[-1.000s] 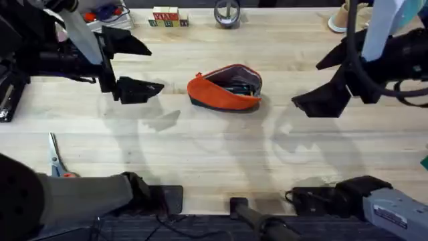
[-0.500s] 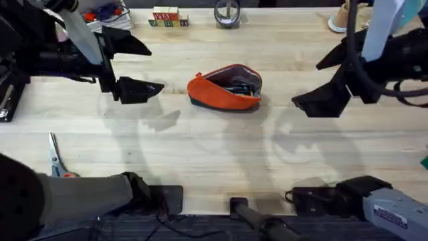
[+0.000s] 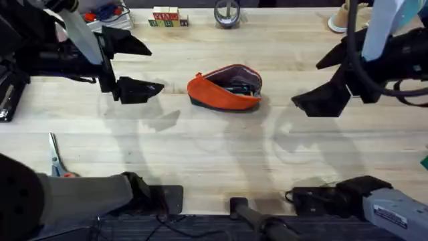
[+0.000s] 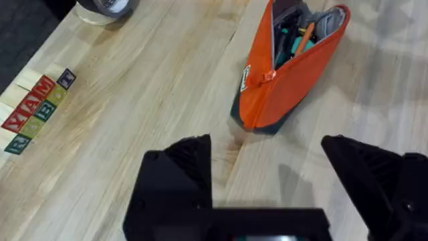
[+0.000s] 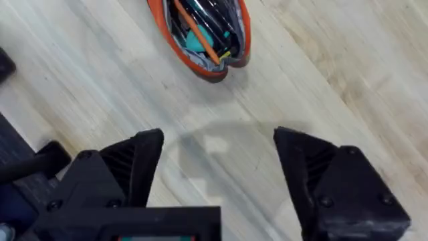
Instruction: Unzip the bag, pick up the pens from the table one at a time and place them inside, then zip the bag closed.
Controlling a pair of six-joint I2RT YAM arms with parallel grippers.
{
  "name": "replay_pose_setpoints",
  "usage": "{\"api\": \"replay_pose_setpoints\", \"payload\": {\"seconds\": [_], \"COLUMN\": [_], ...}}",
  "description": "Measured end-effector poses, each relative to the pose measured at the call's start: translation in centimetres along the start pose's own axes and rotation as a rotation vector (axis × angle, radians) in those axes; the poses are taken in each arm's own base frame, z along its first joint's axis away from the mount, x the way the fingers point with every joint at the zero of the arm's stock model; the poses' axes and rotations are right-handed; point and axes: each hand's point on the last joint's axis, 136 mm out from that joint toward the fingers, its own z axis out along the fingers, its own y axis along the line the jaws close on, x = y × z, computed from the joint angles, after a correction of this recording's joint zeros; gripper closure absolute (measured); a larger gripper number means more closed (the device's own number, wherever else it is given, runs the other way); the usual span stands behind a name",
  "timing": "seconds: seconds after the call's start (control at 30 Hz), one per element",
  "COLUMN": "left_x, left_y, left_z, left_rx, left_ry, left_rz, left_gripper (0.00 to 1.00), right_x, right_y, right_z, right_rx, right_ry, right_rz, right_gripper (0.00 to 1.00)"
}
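Observation:
The orange bag (image 3: 224,88) lies open at the middle of the table (image 3: 214,154), its zipper parted. Several pens (image 5: 199,27) lie inside it, one orange among dark and teal ones, also seen in the left wrist view as pens (image 4: 297,37) in the bag (image 4: 281,87). My left gripper (image 3: 130,67) hovers open to the left of the bag, holding nothing. My right gripper (image 3: 328,84) hovers open to the right of the bag, also holding nothing. In the right wrist view the bag (image 5: 200,40) sits ahead of the spread fingers.
Letter blocks (image 3: 166,17) and a roll of tape (image 3: 227,13) sit along the far edge. Scissors (image 3: 56,161) lie near the front left. A pale object (image 3: 341,20) sits at the far right. Bare wood lies in front of the bag.

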Motion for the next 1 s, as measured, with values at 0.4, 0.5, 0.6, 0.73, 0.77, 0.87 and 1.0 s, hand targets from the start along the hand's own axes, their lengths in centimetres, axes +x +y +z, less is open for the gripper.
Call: {"api": "replay_pose_setpoints", "payload": {"seconds": [0.4,0.5,0.6,0.73,0.77,0.87,1.0], "left_x": [0.0,0.0,0.0,0.0,0.0,0.0,0.0], "left_y": [0.0,0.0,0.0,0.0,0.0,0.0,0.0], "left_z": [0.0,0.0,0.0,0.0,0.0,0.0,0.0], "left_rx": [0.000,0.000,0.000,0.000,0.000,0.000,0.000], "left_ry": [0.000,0.000,0.000,0.000,0.000,0.000,0.000], "left_rz": [0.000,0.000,0.000,0.000,0.000,0.000,0.000], "left_gripper": [0.007,0.007,0.007,0.007,0.007,0.007,0.007], "right_x": [-1.7,-2.5,-3.1,-3.5,-3.6,-4.1,-5.0], "right_y": [-1.1,-1.5,-1.8,-2.1,-2.2,-2.5,-2.9], "right_z": [-0.1,-0.2,-0.3,-0.2,0.0,0.4,0.7], "right_rx": [0.038,0.051,0.061,0.063,0.060,0.059,0.081], "right_ry": [-0.073,-0.105,-0.131,-0.146,-0.143,-0.128,-0.104], "right_rz": [0.135,0.168,0.198,0.247,0.261,0.297,0.320], "right_gripper": [0.005,0.005,0.005,0.006,0.006,0.005,0.005]}}
